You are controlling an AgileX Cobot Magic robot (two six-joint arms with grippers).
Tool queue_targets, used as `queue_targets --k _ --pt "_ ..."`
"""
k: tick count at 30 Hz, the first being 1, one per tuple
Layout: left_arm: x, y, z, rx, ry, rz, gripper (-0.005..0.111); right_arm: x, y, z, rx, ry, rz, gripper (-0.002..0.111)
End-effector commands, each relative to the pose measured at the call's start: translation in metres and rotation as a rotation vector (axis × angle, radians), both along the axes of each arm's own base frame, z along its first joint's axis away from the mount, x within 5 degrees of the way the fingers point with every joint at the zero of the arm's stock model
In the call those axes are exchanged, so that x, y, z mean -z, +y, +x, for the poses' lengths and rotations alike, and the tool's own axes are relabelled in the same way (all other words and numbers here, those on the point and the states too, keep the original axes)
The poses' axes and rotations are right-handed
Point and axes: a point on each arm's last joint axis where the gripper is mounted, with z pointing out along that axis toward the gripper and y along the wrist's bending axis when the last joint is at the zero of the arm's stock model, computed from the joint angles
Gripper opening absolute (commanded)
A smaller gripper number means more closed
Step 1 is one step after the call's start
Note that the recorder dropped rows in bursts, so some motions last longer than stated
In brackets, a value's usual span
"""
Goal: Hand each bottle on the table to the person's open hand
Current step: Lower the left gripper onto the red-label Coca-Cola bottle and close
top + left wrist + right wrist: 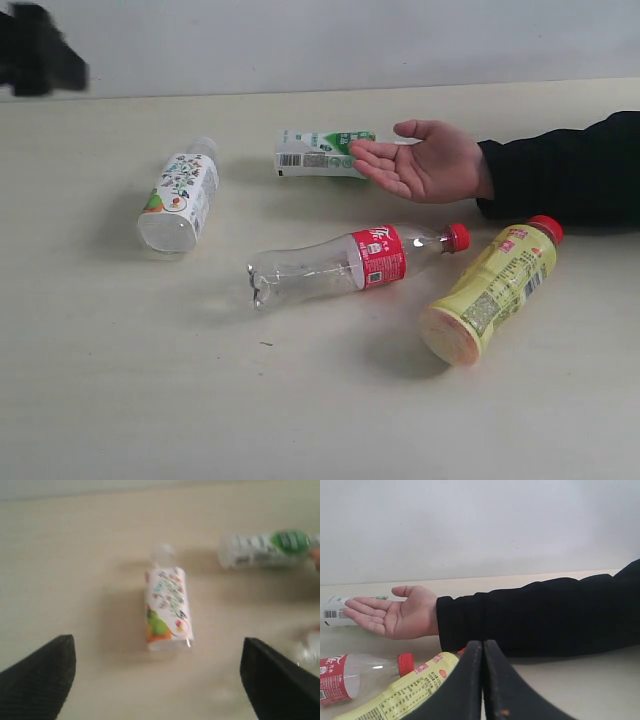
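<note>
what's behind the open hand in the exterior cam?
The white green-label bottle lies on its side on the table behind the hand. The fingers cover the end nearest the hand, so whether it has a cap cannot be seen.

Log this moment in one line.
left jaws: open, facing floral bottle | right jaws: shut, empty | hand: empty | table: four bottles lying

Closed tool (pixel 482 646) near the yellow bottle (pixel 405 695), the person's open hand (pixel 395 614) beyond.
</note>
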Motion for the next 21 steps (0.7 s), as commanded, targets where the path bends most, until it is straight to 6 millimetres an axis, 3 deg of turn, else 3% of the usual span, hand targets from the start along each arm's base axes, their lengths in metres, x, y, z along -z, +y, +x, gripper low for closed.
queue_targets --k 1,7,12,16,21 --pt "0.029 -0.059 0.023 0.284 0.198 0.178 0.085 0.001 0.000 0.000 -0.002 -0.005 0.000 0.000" --pt "0.062 -0.123 0.045 0.572 0.397 0.370 0.085 0.001 0.000 0.000 -0.002 -0.005 0.000 0.000" --pt "0.082 -0.171 0.056 0.759 0.469 0.365 0.085 0.001 0.000 0.000 -0.002 -0.005 0.000 0.000" --pt "0.092 -0.195 0.054 0.926 0.409 0.420 0.085 0.001 0.000 0.000 -0.002 -0.005 0.000 0.000" --pt "0.108 -0.213 0.049 1.004 0.390 0.448 0.085 0.001 0.000 0.000 -0.002 -0.005 0.000 0.000"
